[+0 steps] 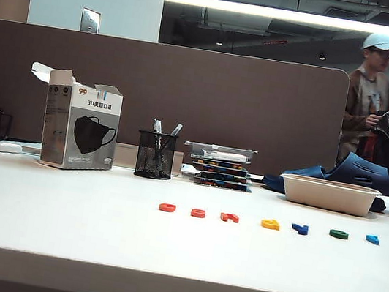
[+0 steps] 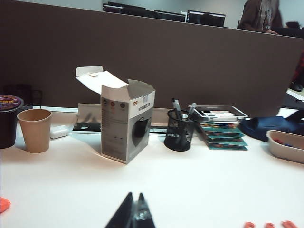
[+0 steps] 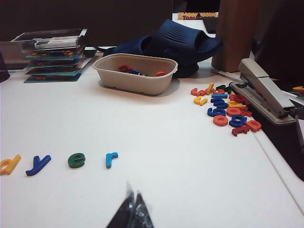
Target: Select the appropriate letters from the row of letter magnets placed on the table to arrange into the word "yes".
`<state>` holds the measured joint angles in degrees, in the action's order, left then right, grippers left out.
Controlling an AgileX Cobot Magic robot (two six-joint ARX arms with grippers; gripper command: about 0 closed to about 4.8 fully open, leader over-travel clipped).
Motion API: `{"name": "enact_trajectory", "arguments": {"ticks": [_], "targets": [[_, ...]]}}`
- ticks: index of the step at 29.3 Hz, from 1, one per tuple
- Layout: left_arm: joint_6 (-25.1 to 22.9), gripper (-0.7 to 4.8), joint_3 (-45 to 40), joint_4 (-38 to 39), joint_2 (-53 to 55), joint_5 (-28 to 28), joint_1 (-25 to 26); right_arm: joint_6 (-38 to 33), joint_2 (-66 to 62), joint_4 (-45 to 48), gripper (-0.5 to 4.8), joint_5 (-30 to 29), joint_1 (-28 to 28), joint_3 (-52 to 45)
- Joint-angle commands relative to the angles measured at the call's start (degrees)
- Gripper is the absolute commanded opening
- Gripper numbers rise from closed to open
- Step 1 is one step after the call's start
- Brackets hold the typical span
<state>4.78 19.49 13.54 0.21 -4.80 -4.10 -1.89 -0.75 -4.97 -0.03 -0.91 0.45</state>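
Nothing done yet: all seven magnets sit in the row (image 1: pixel 269 223) mid-desk (image 1: pixel 57 220), incl. blue y (image 3: pixel 38 164), green e (image 3: pixel 76 160) & a red s, which I can't single out. Left gripper (image 2: pixel 134 216) & right gripper (image 3: pixel 133 211) hover w/ jaws together, empty.
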Motion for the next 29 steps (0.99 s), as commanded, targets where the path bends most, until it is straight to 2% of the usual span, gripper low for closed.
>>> {"name": "enact_trajectory", "arguments": {"ticks": [1,4,14,17,26,29], "targets": [[0.9,-0.05,5.57,6.36,1.11,-2.08,-0.02,0.04,0.04,0.85,0.0,0.04,0.04,-0.39],[2.78,-0.05,10.99,10.6,3.45,-2.84,-0.04,0.04,0.04,0.83,0.0,0.04,0.04,-0.39],[3.43,-0.05,30.99,21.99,19.06,-8.81,-0.02,0.04,0.04,0.79,0.0,0.07,0.04,-0.39],[3.72,-0.05,37.35,25.35,24.87,-13.53,-0.02,0.04,0.04,0.79,0.0,0.04,0.04,-0.39],[6.64,-0.05,58.58,42.56,43.95,-29.24,-0.07,0.04,0.04,0.83,0.0,0.04,0.04,-0.39],[7.1,-0.05,64.06,47.25,48.28,-30.56,-1.11,0.04,0.04,0.79,0.0,0.07,0.04,-0.39]]}}
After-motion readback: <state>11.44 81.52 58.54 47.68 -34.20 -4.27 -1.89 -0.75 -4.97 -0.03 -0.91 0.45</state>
